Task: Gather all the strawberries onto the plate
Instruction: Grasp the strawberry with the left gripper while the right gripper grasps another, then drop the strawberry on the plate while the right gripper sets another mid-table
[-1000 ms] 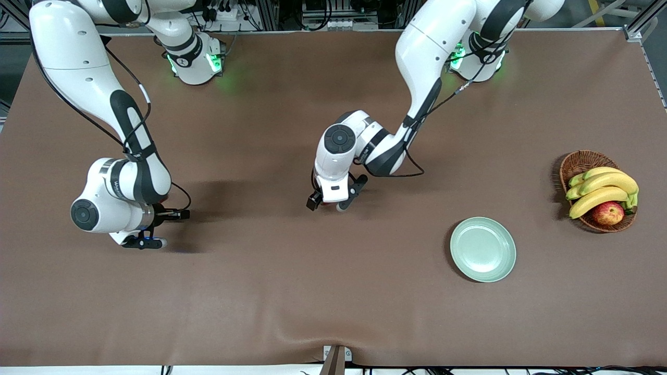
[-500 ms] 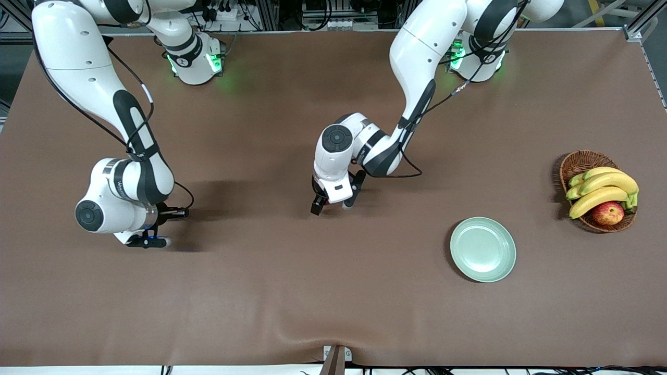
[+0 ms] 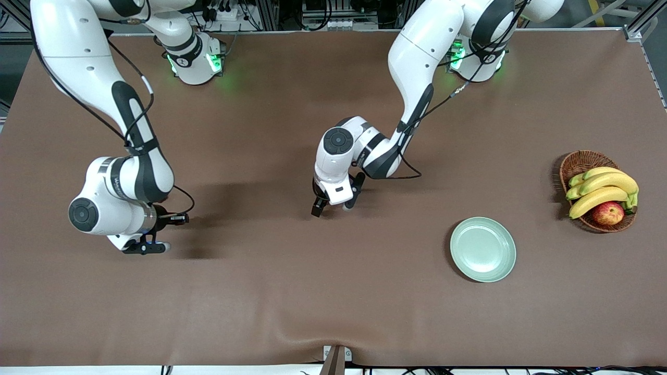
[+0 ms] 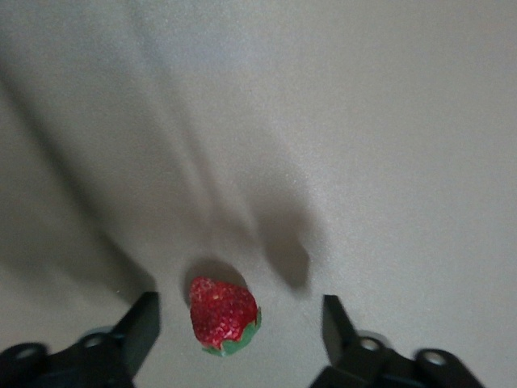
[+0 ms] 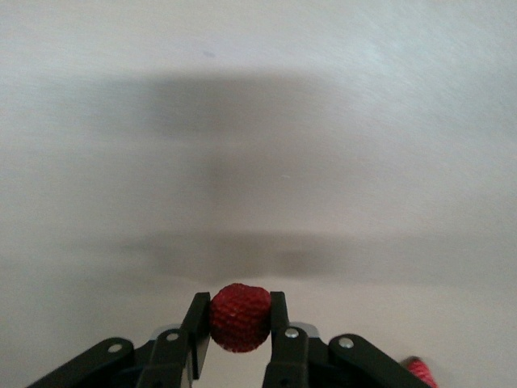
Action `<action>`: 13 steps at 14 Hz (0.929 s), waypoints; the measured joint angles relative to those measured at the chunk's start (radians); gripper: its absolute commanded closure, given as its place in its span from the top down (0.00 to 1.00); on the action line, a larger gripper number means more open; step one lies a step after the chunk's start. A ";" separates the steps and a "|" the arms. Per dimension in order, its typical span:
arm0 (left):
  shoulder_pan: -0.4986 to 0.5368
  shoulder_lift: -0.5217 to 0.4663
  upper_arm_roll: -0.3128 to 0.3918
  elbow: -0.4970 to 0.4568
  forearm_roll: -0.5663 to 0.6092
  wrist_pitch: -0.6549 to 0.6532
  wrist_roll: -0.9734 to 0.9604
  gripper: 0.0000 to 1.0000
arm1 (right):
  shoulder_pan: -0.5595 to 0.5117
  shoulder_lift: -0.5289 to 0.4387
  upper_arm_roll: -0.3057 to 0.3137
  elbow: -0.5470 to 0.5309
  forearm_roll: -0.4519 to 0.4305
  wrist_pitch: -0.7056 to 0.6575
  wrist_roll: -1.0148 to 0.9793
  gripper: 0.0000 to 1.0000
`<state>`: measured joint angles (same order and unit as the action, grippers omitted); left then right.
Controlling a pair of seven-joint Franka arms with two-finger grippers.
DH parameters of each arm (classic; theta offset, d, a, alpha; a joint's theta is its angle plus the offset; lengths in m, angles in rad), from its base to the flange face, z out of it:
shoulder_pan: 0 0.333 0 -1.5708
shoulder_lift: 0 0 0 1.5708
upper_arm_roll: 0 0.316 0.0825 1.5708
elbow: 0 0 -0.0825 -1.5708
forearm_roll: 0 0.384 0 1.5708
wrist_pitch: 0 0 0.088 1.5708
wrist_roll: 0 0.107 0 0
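- Strawberries show only in the wrist views: one (image 5: 240,317) is pinched between the fingers of the right gripper (image 5: 240,327), low in the middle of the right wrist frame, with a second red berry (image 5: 420,370) just visible at that frame's lower right corner, lying on the table.
- Right gripper (image 3: 140,247), at the middle left of the front frame, hangs over the brown table (image 3: 260,291) toward the right arm's end; its jaws are closed down to the berry's width.
- Left gripper (image 3: 332,205), near the centre of the front frame, is low over the table with its jaws spread wide and nothing in them.
- A third strawberry (image 4: 223,315) lies on the cloth between the left gripper's fingers (image 4: 139,327), touching neither, at the lower middle of the left wrist frame.
- Plate (image 3: 483,249) sits at the lower right of the front frame with nothing on it, well apart from both grippers.
- Wicker basket (image 3: 578,161) of bananas (image 3: 599,190) and an apple (image 3: 607,213) stands at the right edge, near the plate.
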<state>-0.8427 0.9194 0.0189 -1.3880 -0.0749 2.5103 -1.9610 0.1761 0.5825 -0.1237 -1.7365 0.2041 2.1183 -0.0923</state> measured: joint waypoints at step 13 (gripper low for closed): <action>0.115 -0.072 0.050 0.034 0.108 -0.066 0.058 0.00 | 0.179 -0.014 0.022 0.011 0.336 -0.001 0.131 0.00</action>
<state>-0.7274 0.8474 0.0686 -1.3536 0.0326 2.4447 -1.9026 0.3549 0.5690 -0.1019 -1.7253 0.5405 2.1174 0.0391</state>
